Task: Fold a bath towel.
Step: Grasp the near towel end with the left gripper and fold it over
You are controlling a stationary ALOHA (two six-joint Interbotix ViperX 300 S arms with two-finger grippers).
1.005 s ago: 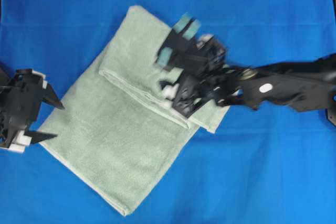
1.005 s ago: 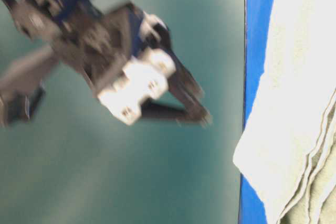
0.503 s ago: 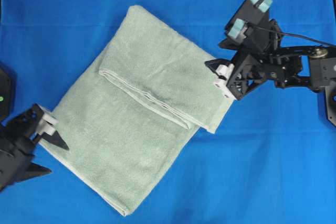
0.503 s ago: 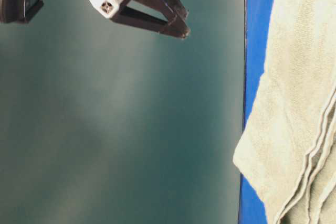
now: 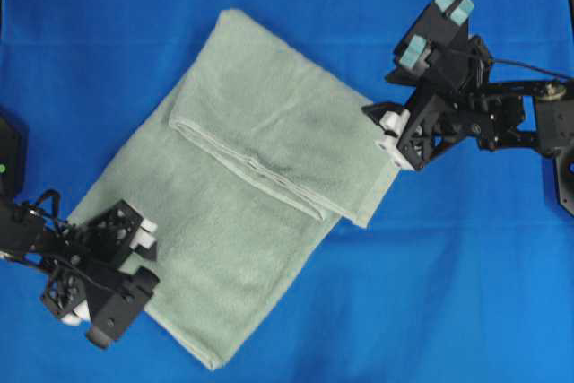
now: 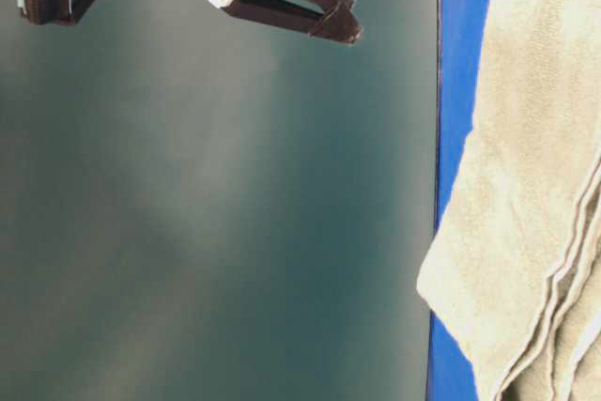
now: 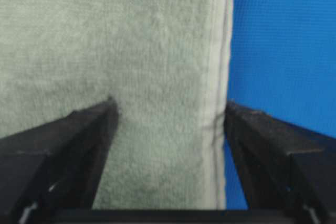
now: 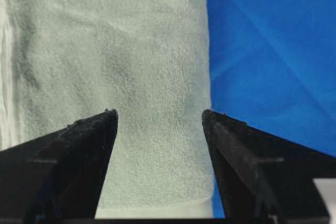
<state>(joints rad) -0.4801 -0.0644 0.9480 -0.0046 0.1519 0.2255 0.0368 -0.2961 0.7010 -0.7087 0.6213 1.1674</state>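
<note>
The bath towel (image 5: 224, 213), pale sage-green terry, lies diagonally on the blue cloth. Its upper part is folded over into a doubled band (image 5: 278, 123). My left gripper (image 5: 126, 257) is open, low over the towel's lower-left edge. In the left wrist view (image 7: 168, 111) the towel's hem (image 7: 215, 129) lies between its fingers. My right gripper (image 5: 384, 136) is open at the towel's right corner. In the right wrist view (image 8: 160, 114) the towel (image 8: 131, 77) and its side edge lie between the fingers. It also shows at the top left of the table-level view (image 6: 333, 21), left of the towel (image 6: 526, 185).
The smooth bright blue cloth (image 5: 448, 293) covers the whole table under the towel. The right arm (image 5: 529, 123) stretches in from the right edge. A black arm base (image 5: 7, 159) sits at the left edge.
My right gripper pulled back off the folded band to the towel's right corner. My left gripper moved down and turned in over the towel's lower-left edge.
</note>
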